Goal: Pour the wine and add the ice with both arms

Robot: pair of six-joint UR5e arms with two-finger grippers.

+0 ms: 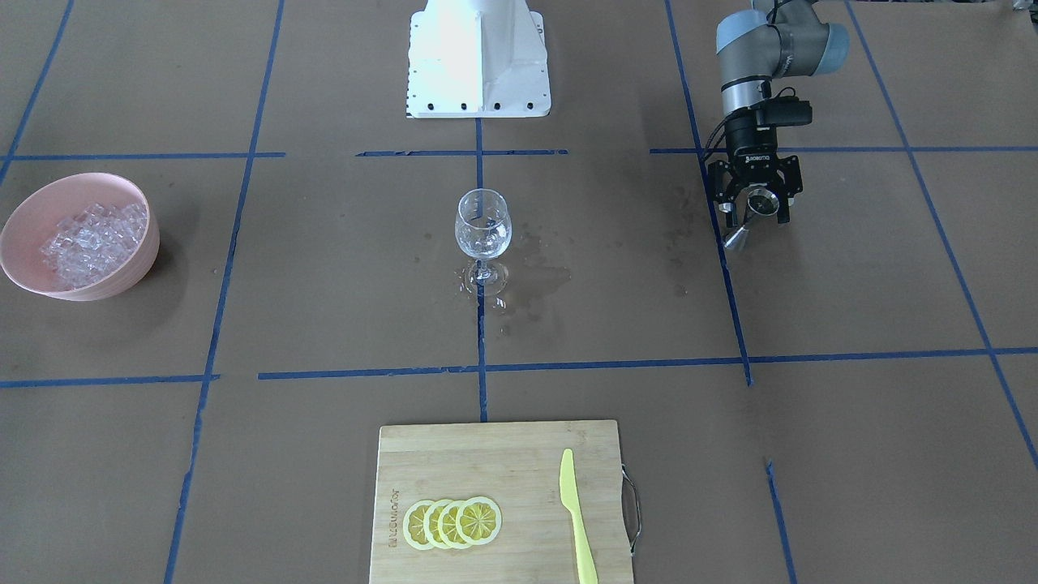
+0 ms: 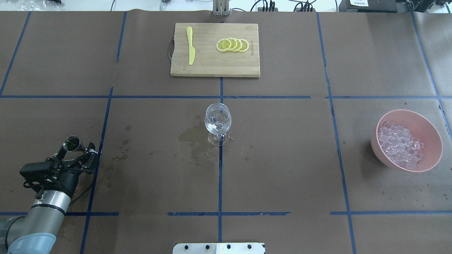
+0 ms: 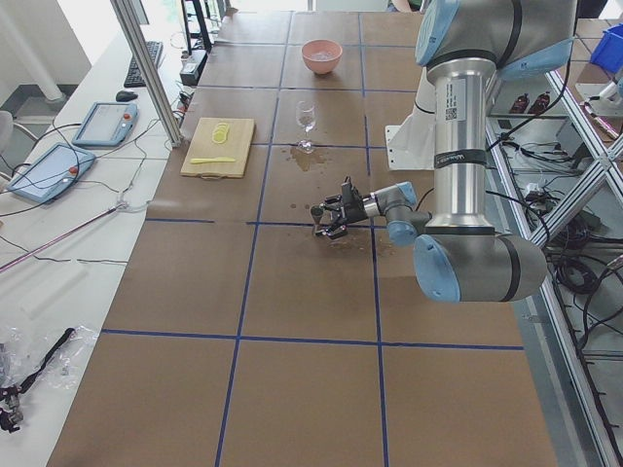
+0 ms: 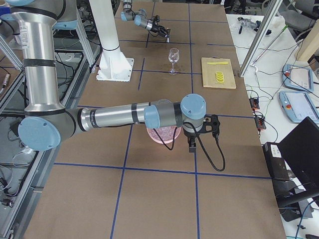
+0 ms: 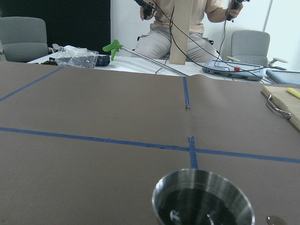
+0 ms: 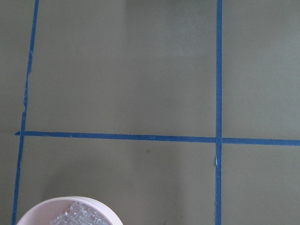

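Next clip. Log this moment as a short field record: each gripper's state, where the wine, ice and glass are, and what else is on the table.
left gripper: still wide open, starting to close around steel jigger, on the robot's left of the glass
wine: dark liquid in the jigger
stemmed glass: upright at table centre, wet stains around its foot
ice: heaped in pink bowl
right gripper: near the bowl; open
other: cutting board with lemon slices and yellow knife
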